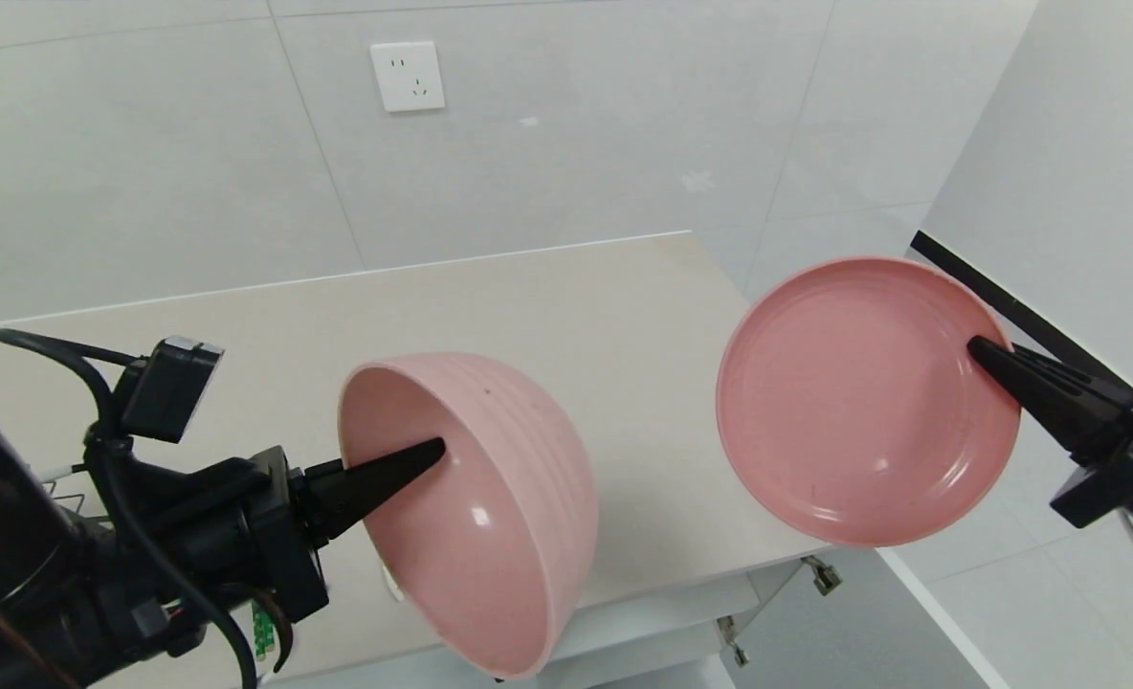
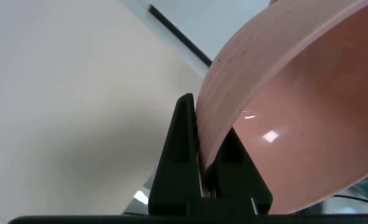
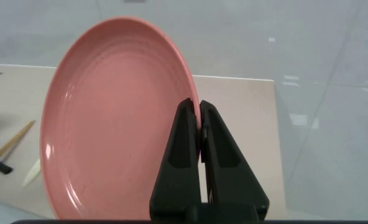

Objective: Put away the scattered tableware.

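Right wrist view catches utensils (image 3: pixel 13 140) on the counter (image 3: pixel 240 106). My left gripper (image 1: pixel 435 447) clamps the bowl (image 1: pixel 519 498), my right gripper (image 1: pixel 976 346) the plate (image 1: pixel 844 402), both aloft.

free room over table (image 1: pixel 605 325) below left gripper (image 1: pixel 437 448); bowl (image 1: pixel 519 536) and plate (image 1: pixel 854 402) block the span to right gripper (image 1: pixel 976 346).

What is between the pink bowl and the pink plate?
Nothing stands there: in the head view the gap between bowl and plate shows bare countertop below.
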Controlling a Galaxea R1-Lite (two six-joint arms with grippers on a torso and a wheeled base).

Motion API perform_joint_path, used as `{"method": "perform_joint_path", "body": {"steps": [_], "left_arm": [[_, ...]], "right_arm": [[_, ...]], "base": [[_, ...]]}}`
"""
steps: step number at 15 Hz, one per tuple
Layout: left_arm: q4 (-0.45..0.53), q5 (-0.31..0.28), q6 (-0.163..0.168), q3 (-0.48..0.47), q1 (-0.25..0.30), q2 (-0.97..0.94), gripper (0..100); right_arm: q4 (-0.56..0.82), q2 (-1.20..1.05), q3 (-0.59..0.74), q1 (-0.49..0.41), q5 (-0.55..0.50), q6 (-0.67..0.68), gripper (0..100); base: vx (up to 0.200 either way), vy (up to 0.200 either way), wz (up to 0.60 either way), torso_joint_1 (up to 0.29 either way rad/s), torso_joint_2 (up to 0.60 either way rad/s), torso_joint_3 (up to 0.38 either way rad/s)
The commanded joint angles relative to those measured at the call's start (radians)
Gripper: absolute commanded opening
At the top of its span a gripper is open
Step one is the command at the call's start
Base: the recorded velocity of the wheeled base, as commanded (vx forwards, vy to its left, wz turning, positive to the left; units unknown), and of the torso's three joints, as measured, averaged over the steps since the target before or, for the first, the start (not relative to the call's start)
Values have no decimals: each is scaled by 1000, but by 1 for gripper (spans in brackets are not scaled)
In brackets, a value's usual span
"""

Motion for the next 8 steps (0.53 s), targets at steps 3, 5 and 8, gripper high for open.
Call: {"method": "perform_joint_path", "body": {"steps": [3,5,8], "left_arm": [[118,73,-133,-41,23,27,0],[125,172,-128,-72,-11,30,0],[58,166,-91,-17,-181,-79,0]], "right_arm": [[-4,-15,17,71,0,29,0],[25,-73,24,73,1,113,0],[37,-93,-16,67,3,123,0]], "base": [[0,0,0,0,0,0],[0,0,0,0,0,0],[0,0,0,0,0,0]]}}
